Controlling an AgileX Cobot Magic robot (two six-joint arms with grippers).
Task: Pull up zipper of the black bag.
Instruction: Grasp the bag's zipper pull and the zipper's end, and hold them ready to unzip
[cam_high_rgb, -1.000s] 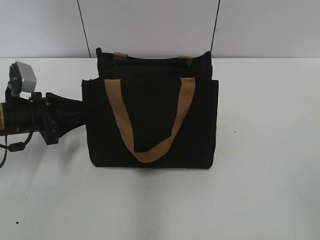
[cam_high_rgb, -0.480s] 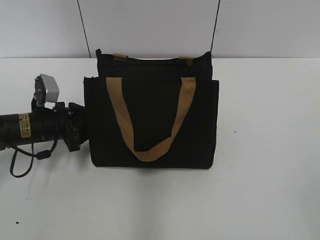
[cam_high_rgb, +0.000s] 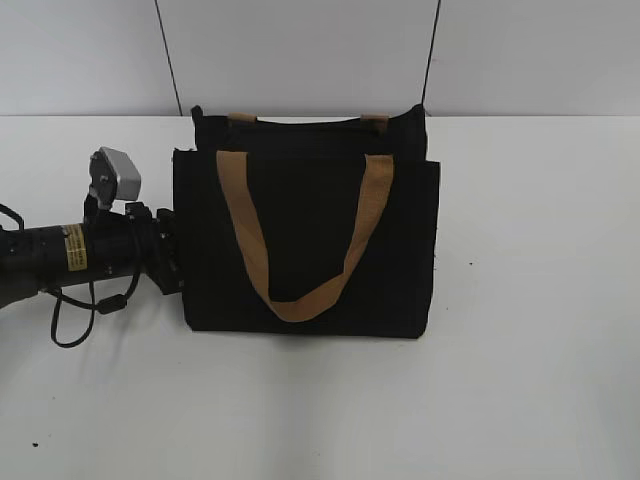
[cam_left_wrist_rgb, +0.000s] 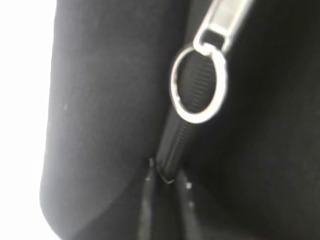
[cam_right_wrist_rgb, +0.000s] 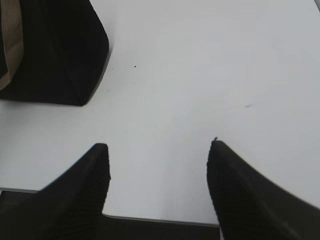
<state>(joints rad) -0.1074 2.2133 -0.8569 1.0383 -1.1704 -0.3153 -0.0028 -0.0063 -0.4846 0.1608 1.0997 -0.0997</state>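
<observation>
The boxy black fabric bag (cam_high_rgb: 305, 240) with tan webbing strap handles (cam_high_rgb: 300, 235) stands upright toward the far edge of the white desk (cam_high_rgb: 520, 380), about midway between its left and right edges. Over the last second the left arm has pushed in from the left edge, its wrist sliding rightward until the left pincer (cam_high_rgb: 175, 262) sits hard against the bag's left side panel, where a second ago its dark tips were already at the fabric. The left wrist view is now filled with black cloth and shows the dark zipper (cam_left_wrist_rgb: 175, 145) running up the panel with its silvery pull tab and metal ring (cam_left_wrist_rgb: 198, 82) very close to the camera. The pincer's own tips are nearly shut there, below the ring. The approach looks finished, and closing on the cloth at the zipper's end seems the step in hand. The right pincer (cam_right_wrist_rgb: 157, 170) hangs spread wide with nothing between its dark tips, over bare desk just right of the bag's corner.
</observation>
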